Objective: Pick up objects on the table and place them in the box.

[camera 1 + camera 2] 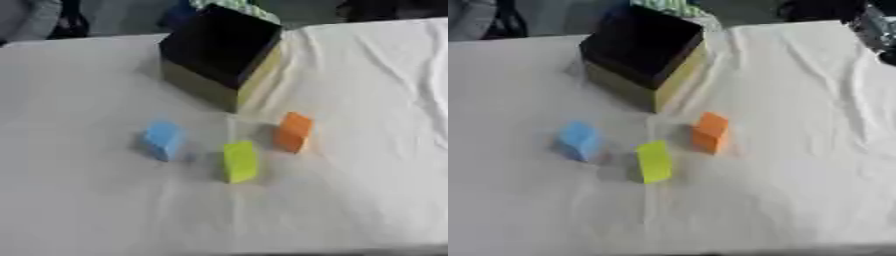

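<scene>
The box (223, 50) stands open and dark inside at the far middle of the white table (367, 150), nothing visibly in it. Three blocks — blue (164, 140), yellow-green (239, 161), orange (294, 132) — lie just before it, all unpicked. Neither hand shows in full, so their state cannot be told.

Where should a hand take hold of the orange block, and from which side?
Judging by its pose, come from above: the small orange block stands upright and apart from the yellow-green block and the yellow box with a dark interior. Pinch its two broad side faces.
</scene>
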Available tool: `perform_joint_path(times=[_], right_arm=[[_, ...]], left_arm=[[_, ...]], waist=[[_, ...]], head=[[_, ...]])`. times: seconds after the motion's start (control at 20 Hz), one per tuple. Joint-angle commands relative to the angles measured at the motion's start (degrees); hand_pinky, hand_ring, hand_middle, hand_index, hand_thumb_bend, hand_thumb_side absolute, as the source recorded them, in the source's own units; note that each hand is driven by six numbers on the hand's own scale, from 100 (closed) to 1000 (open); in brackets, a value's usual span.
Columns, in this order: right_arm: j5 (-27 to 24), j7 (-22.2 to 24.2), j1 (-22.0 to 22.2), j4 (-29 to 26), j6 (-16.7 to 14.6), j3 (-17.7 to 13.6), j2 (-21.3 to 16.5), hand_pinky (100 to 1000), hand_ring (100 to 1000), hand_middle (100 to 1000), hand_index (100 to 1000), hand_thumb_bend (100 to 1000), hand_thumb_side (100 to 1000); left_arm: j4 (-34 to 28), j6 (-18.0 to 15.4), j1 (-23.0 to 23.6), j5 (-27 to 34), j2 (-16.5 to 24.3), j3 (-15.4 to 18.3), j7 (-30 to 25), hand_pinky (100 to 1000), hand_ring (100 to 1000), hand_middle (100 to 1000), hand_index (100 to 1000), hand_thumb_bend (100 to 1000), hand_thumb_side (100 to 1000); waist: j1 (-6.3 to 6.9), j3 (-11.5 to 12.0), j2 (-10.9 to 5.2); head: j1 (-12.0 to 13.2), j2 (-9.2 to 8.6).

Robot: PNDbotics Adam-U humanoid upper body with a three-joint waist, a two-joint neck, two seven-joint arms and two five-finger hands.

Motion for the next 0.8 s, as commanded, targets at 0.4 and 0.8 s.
perform_joint_path(times=[0.4,0.8], right_arm=[[0.58,0.28,-1.67,-0.82,-0.04,-0.16,-1.43,794,836,835,866,176,1000],[1.71,0.75,-2.66,-0.82,-0.19,0.33,-2.22,796,837,834,863,195,1000]], left_arm=[[-0.81,-0.51,-1.18,0.1,1.12,0.3,0.27,720,751,774,907,601,938],[-0.81,-0.21,-2.09,-0.04,1.38,-0.13,-0.17,721,752,775,906,599,942]], waist=[[0.21,0.48,0.77],[0.2,0.68,2.45]], head=[[0.23,-0.96],[-1.96,0.6]])
